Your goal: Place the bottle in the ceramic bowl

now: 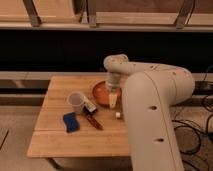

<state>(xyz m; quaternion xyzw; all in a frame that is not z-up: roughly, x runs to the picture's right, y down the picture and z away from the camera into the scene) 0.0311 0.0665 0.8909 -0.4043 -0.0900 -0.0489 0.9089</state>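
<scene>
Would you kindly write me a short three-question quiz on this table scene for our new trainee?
1. True or false: the cup stands inside the bowl.
2. The gripper hangs right above which thing? A cup; B bowl; C blue pad.
3. Fill in: the bowl's inside is ___ in colour.
Key: 1 false, the cup stands on the table, left of the bowl. 2 B, at the bowl's near right edge. 3 orange-red.
</scene>
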